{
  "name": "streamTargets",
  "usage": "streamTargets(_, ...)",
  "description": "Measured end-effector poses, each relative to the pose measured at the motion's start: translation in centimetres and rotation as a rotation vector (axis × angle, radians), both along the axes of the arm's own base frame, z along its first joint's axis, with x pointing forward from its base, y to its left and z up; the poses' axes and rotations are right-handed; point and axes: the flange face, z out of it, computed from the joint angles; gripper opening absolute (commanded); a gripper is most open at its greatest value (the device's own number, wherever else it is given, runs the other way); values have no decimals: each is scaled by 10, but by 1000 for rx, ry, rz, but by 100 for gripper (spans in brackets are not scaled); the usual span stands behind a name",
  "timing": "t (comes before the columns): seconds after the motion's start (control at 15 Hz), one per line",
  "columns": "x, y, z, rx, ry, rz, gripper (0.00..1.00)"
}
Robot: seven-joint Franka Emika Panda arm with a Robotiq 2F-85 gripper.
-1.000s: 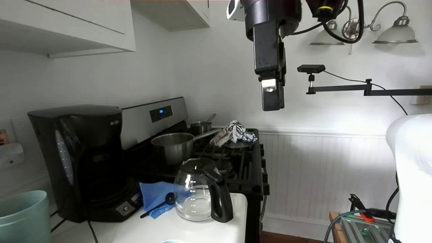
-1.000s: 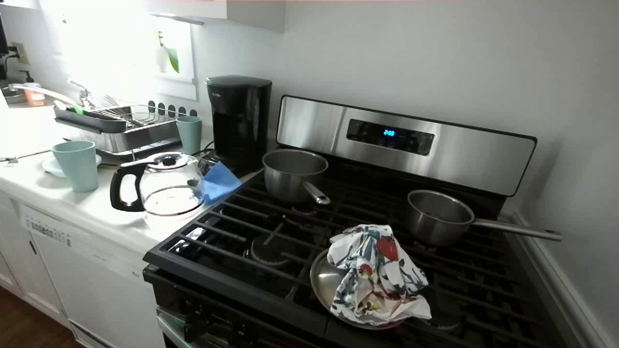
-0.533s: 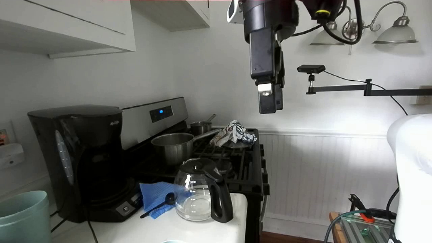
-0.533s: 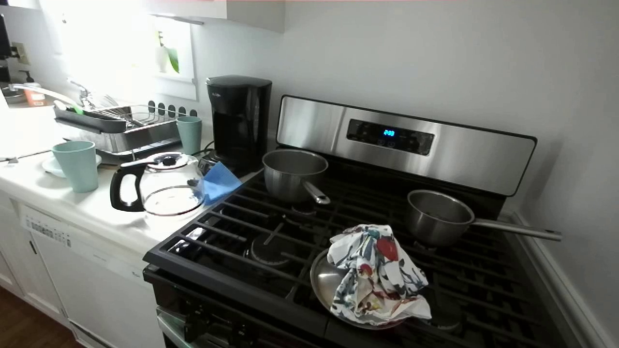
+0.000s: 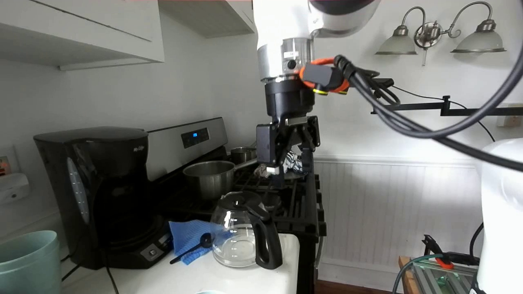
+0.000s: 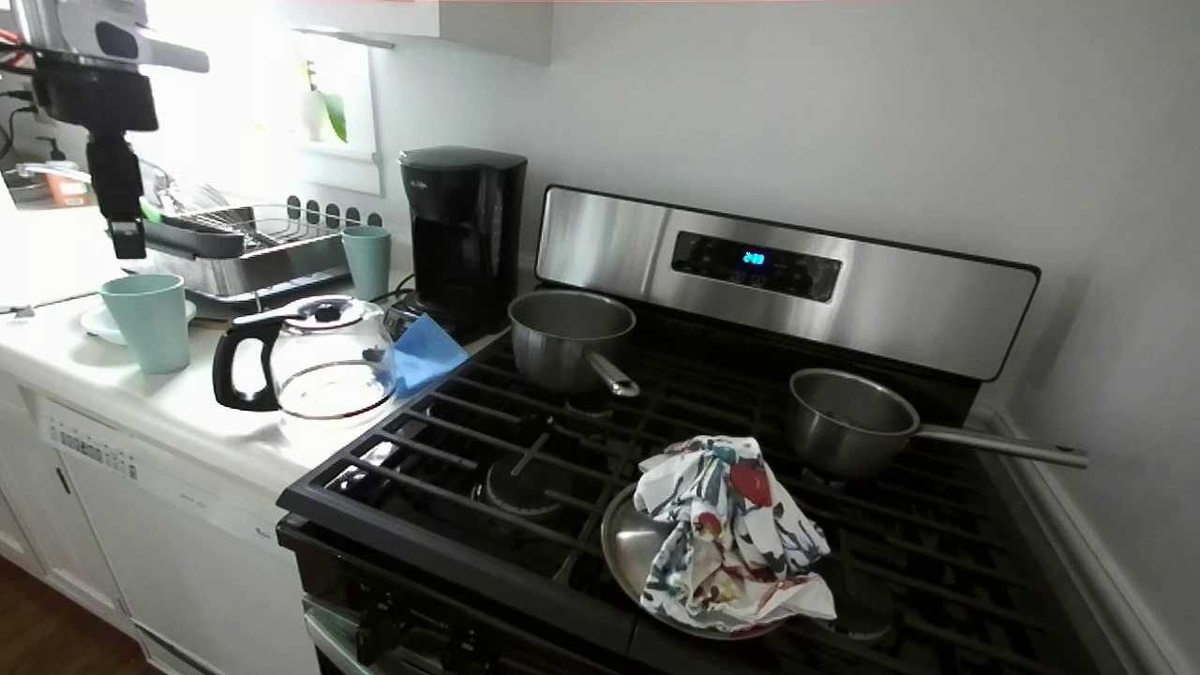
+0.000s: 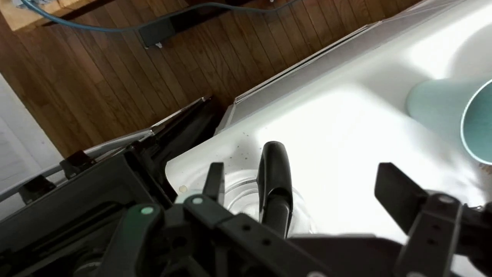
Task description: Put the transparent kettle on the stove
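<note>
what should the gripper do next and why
Probably ease the gripper down toward the handle of the kettle: in the wrist view, the jaws stand open with the handle showing between them, while in an exterior view a gap separates gripper and kettle, so closing now would likely catch nothing.

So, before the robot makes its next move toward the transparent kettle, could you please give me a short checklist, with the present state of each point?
Fingers open: ok, well apart.
Transparent kettle upright on the counter: ok.
Fingers lowered around the handle: not ok, they hover above it.
Place on the stove: ok, the front burner nearest the counter has nothing standing on it.
That burner off: cannot tell, no flame shows but the knobs are too dark to read.
Patterned cloth off the stove: not ok, it lies over a round metal pan or lid there.
</note>
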Motion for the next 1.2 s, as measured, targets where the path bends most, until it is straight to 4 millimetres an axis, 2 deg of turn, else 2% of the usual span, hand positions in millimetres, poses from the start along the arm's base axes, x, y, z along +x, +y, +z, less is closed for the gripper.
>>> streamTargets(0.27,20,-2,-40,1,-17,-58,100)
streamTargets(0.67,41,-12,-87,-18,0,-131,100)
streamTargets(1.07,59,-27,-114,-20,-17,-196,100)
streamTargets(1.2,62,-31,-117,-14,-31,-209,94)
